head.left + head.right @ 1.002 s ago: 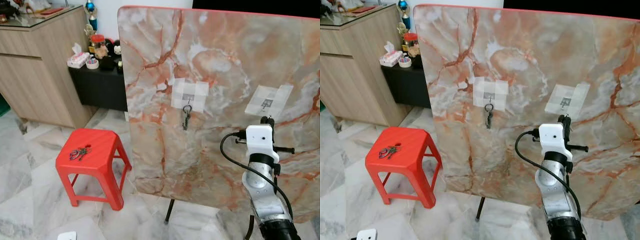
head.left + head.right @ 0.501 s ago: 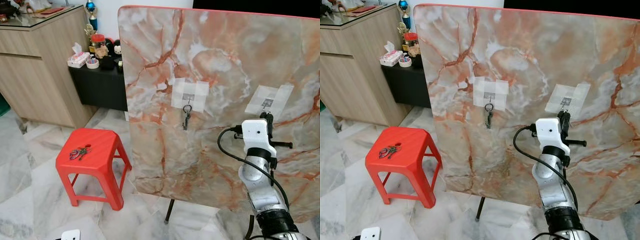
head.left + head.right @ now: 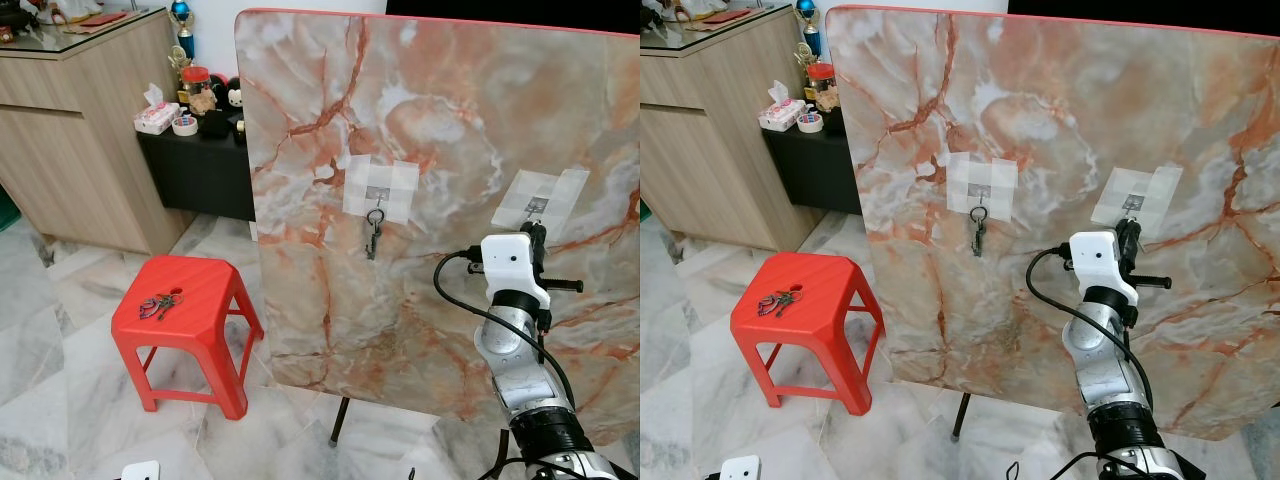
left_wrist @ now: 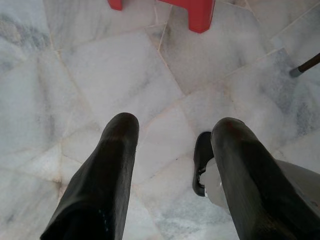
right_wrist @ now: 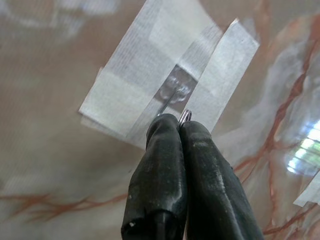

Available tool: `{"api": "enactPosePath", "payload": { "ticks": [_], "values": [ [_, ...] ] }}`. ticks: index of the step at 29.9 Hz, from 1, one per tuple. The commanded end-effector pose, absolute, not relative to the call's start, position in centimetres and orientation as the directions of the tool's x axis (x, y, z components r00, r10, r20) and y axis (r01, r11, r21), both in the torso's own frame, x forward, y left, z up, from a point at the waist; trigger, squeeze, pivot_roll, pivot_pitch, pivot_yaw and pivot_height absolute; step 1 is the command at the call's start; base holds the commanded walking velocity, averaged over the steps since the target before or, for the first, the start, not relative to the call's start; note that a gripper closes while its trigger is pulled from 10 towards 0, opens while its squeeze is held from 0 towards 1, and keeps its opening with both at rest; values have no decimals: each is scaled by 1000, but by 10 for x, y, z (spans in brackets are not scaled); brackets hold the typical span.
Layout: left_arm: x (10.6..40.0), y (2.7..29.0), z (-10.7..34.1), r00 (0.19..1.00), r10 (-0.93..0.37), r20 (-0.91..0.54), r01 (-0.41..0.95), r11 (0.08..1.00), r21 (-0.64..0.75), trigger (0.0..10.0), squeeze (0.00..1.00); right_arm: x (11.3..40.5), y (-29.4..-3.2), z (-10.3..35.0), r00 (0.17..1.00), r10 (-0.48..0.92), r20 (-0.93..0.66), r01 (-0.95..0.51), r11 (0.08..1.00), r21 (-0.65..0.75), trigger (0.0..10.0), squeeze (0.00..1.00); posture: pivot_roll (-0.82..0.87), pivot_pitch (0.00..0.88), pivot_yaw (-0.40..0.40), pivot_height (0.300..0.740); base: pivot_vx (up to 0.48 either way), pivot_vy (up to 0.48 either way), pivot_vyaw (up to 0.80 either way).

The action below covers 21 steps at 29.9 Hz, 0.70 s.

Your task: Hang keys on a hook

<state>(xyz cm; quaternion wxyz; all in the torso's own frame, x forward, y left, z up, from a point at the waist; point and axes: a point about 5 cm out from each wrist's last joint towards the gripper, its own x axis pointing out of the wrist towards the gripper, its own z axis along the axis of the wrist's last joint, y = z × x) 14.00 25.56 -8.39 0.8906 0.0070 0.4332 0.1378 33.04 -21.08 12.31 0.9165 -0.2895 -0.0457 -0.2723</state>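
An upright marble-patterned board (image 3: 440, 120) carries two taped hooks. One set of keys (image 3: 373, 232) hangs from the left hook (image 3: 377, 196). My right gripper (image 3: 538, 234) is raised against the board just under the right hook (image 3: 536, 207). In the right wrist view its fingers (image 5: 165, 150) are pressed together, with a thin metal key ring (image 5: 185, 116) poking out at their tips, just short of the hook (image 5: 172, 92). Another bunch of keys (image 3: 158, 304) lies on the red stool (image 3: 205, 290). My left gripper (image 4: 175, 130) hangs open over the floor.
A wooden cabinet (image 3: 70, 130) and a low black table (image 3: 195, 165) with small clutter stand at the back left. The board's dark stand leg (image 3: 338, 422) reaches the marble-tiled floor (image 3: 60, 300). A black cable (image 3: 450, 300) loops beside my right wrist.
My right arm has shifted a little to the left, bringing its fingertips closer under the right hook. The keys on the left hook and on the stool have stayed put.
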Motion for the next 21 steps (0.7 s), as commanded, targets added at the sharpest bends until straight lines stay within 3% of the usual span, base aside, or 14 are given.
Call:
{"api": "enactPosePath", "payload": {
  "ticks": [1,21],
  "values": [
    [135,257,-86,570,254,-782,-235,962,141,10000,0,332,-213,123,844,-483,235,529,673,-518,10000,0,-1,0,-22,740,0,0,0],
    [133,257,-86,564,255,-786,-238,961,141,10000,0,341,-211,127,840,-491,231,532,663,-526,10000,0,1,0,-21,740,0,0,0]
  ]
}}
